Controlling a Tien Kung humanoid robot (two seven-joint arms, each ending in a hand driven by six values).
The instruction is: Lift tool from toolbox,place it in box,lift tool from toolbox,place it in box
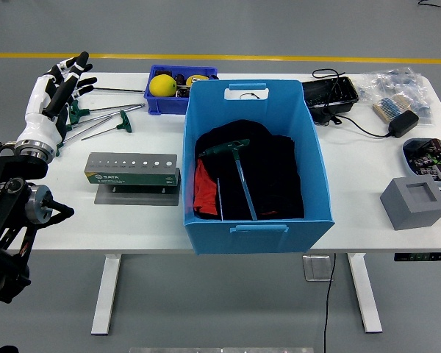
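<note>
Left hand (pixel 59 88) up in the upper left of the frame, fingers spread, gripping nothing, hovering over the green-handled T-wrenches (pixel 95 118) loose on the white table (pixel 353 191). Two T-handle wrenches (pixel 231 165) already down in the blue box (pixel 253 165) at centre, on dark cloth. Looks like the retreat after the second tool. Next up: drawing the left hand further back, still empty, clearing the grey tool holder (pixel 134 173) below. Right hand nowhere in view.
</note>
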